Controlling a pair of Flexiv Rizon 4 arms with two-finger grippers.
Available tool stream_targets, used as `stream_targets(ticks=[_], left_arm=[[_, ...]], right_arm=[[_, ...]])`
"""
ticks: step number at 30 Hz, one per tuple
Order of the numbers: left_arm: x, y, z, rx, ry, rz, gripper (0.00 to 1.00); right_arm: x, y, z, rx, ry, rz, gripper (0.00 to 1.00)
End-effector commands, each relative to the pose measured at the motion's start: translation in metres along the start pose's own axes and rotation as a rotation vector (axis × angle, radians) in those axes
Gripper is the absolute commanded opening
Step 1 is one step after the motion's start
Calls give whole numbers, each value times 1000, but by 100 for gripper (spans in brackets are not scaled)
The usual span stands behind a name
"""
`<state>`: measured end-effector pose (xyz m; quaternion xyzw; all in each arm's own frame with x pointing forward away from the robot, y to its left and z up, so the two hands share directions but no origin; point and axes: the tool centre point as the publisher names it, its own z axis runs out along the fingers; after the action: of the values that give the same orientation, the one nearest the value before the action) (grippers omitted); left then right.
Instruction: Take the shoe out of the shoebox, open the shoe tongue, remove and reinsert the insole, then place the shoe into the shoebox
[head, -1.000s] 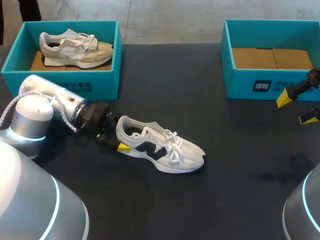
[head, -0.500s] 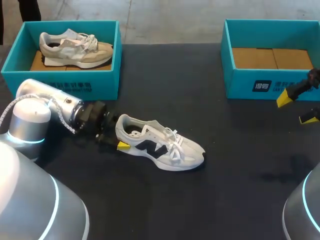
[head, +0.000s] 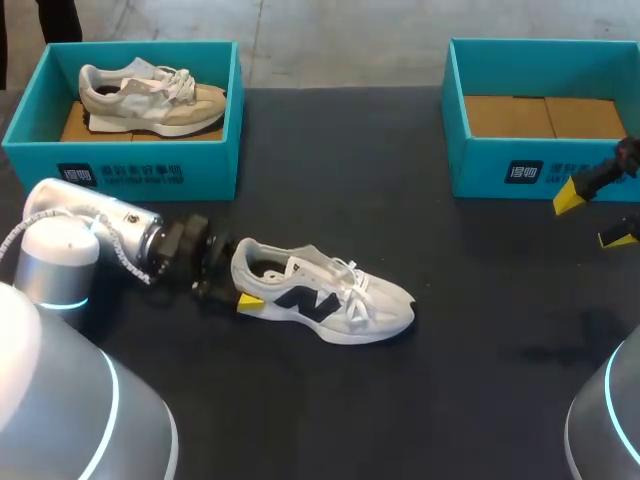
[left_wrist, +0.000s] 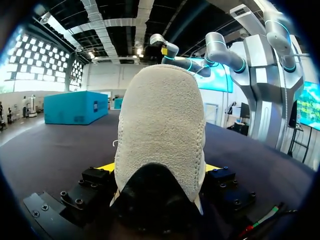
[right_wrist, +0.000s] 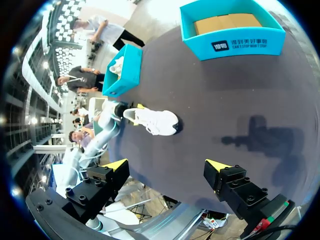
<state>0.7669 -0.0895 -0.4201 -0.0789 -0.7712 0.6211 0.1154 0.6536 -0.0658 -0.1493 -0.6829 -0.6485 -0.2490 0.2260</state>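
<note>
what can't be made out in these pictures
1. Insole of the white shoe: head view, lost in the dark opening; left wrist view, blocked by the heel.
2. Left gripper: head view, far tip hidden behind the heel.
3. Right gripper: head view, partly cut off by the edge.

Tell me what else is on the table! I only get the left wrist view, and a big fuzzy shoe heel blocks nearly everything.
Observer: The head view shows a beige shoe lying in the left shoebox.
Operator: Is my shoe standing up?
Observer: Yes, the white shoe sits on its sole on the table, outside both boxes.
Operator: Any shoe in the other box?
Observer: No, the right shoebox shows only its cardboard floor.
</note>
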Motion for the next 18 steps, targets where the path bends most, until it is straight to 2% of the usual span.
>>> stream_targets(ticks=[1,9,18], left_arm=[[14,-3,5,1,-87,-4,0],[23,4,10,15,-143,-19,0],[26,1,10,27,-162,-33,0]], right_arm=[[0,0,1,0,-3,2,100],[0,0,1,0,-3,2,100],[0,0,1,0,-3,2,100]])
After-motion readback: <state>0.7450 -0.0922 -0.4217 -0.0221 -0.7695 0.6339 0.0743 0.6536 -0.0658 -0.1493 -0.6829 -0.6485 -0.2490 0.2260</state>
